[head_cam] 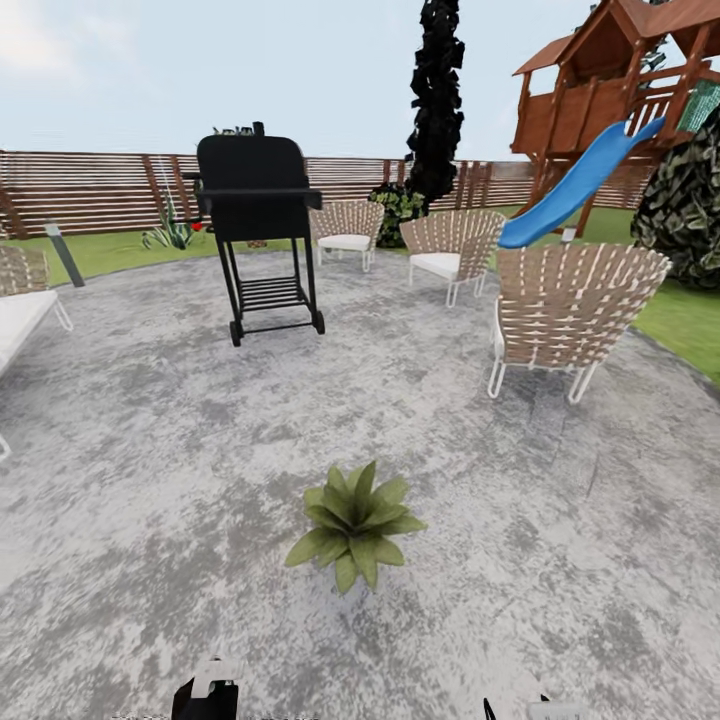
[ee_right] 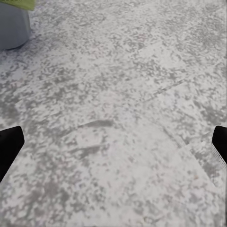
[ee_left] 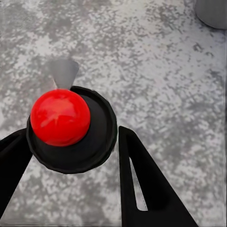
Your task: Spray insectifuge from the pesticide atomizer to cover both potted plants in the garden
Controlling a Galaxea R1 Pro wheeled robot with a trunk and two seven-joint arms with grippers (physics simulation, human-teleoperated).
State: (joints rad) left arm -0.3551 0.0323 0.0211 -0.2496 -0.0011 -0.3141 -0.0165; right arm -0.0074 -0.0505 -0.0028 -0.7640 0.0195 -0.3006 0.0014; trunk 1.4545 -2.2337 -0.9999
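I'm holding the dark atomizer w/ red cap (ee_left: 60, 118), left gripper (ee_left: 71, 156) fingers pinching it; right gripper (ee_right: 113, 142) fingers spread, empty. Pickup looks done. Small green-leafed potted plant (head_cam: 354, 524) sitting ahead on grey stone patio (head_cam: 150, 450), no specks visible, so spraying seems left.

A potted plant (head_cam: 354, 524) is sitting on the stone patio (head_cam: 150, 450), in the near middle of the head view. Behind it to the left a grill (head_cam: 256, 230) is standing; three chairs (head_cam: 572, 308) are standing to the right and behind. The fence (head_cam: 90, 190) is running along the back, with the playhouse (head_cam: 620, 90) and its slide (head_cam: 575, 185) rising at the far right.
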